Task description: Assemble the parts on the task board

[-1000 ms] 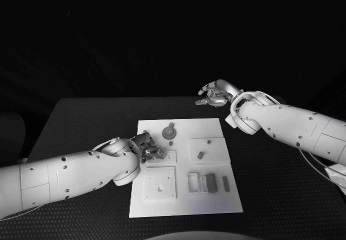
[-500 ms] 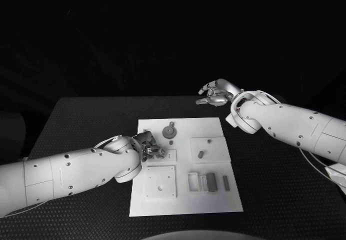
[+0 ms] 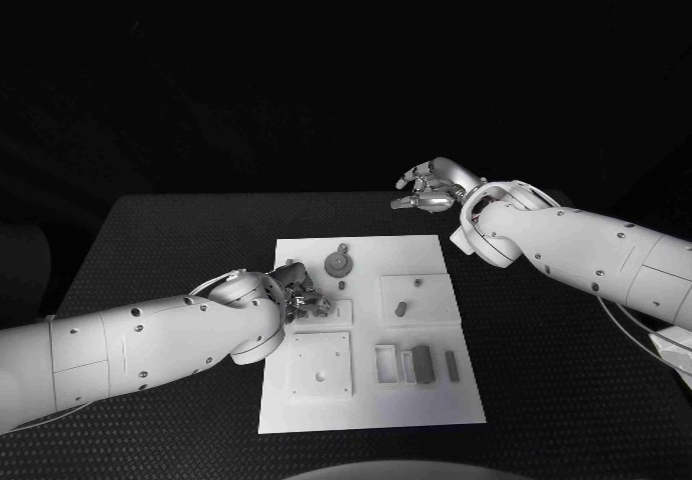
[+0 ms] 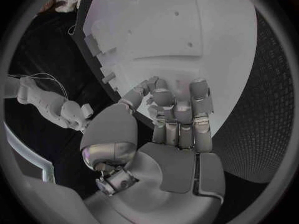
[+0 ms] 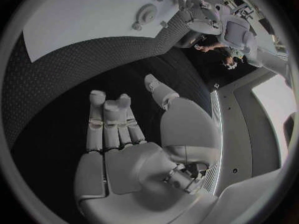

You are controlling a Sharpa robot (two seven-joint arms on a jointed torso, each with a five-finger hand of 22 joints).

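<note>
Board point(image 3: 368, 340) is laid flat mid-counter point(image 3: 173, 230), grey parts point(image 3: 418, 365) set on it. Left robot hand point(image 3: 296, 292) is held over its left edge, fingers curled, nothing seen gripped. Right robot hand point(image 3: 428, 188) is poised beyond the far corner, fingers apart, empty.

Task board point(image 3: 433, 400) mid-tabletop point(image 3: 173, 240), one robot hand at each side.
Left robot hand point(image 3: 296, 290) sits over the board's left edge; right robot hand point(image 3: 427, 188) hangs beyond its far right corner, off the board. A round part point(image 3: 336, 264) lies near the far edge.
</note>
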